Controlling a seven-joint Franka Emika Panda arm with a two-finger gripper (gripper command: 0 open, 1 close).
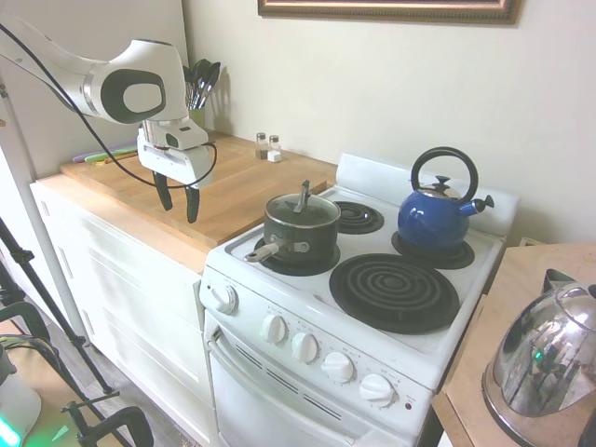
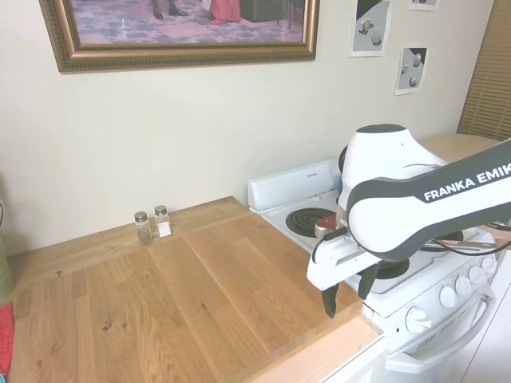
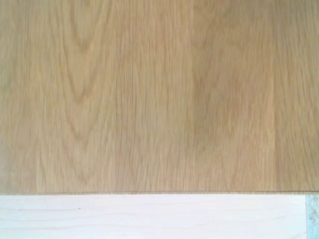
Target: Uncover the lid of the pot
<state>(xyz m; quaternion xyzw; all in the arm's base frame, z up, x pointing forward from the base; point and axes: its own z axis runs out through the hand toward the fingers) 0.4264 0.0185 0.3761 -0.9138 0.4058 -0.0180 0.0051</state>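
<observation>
A small dark pot (image 1: 300, 235) stands on the stove's front left burner, its silvery handle pointing toward the knobs. The glass lid (image 1: 301, 209) with its dark loop handle rests on top of it. My gripper (image 1: 177, 197) hangs open and empty above the wooden countertop (image 1: 237, 186), well to the left of the pot. From the other side, the gripper (image 2: 349, 294) hovers over the counter's front right corner, and the arm hides most of the pot. The wrist view holds only wood grain (image 3: 149, 99) and a pale edge strip.
A blue kettle (image 1: 439, 209) sits on the back right burner. A shiny steel kettle (image 1: 548, 358) stands on a side table at right. Salt and pepper shakers (image 2: 153, 226) are by the wall, and a utensil holder (image 1: 200, 88) is in the back corner.
</observation>
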